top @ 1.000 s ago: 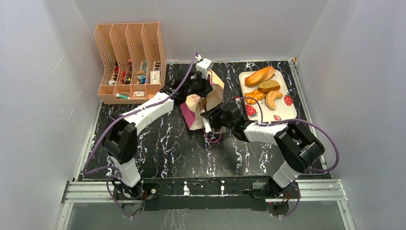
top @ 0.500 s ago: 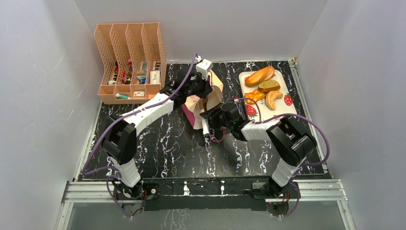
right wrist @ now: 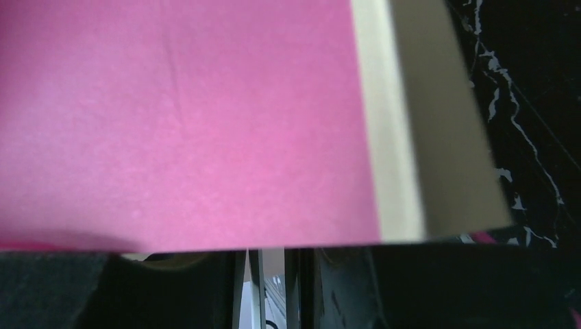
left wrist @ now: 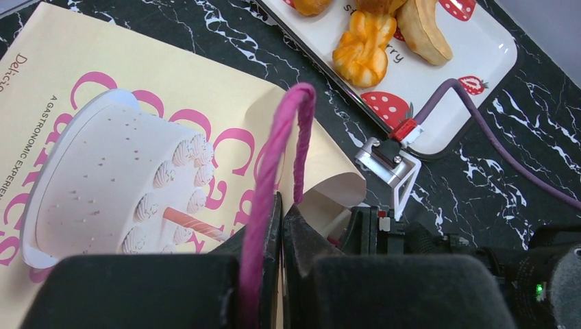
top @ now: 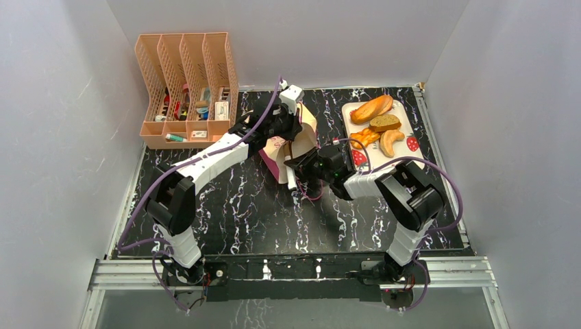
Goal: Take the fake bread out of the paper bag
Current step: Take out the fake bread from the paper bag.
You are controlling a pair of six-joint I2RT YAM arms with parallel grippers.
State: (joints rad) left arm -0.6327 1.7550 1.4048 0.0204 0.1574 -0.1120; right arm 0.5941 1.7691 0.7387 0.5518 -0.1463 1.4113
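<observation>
We see our left pincer [left wrist: 279, 212] clamped tight on the paper rim by the pink handle [left wrist: 266, 171], which loops up just ahead of its tips, with the bag [left wrist: 171, 82] and its cake print spreading ahead to the left and a strawberry tray [left wrist: 479, 58] of bread [left wrist: 363, 51] farther ahead to the right.

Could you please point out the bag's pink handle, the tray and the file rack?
pink handle [left wrist: 301, 96]: left wrist view, top of loop.
tray [left wrist: 486, 51]: left wrist view, bare corner.
file rack [top: 185, 65]: top view, dividers.
</observation>
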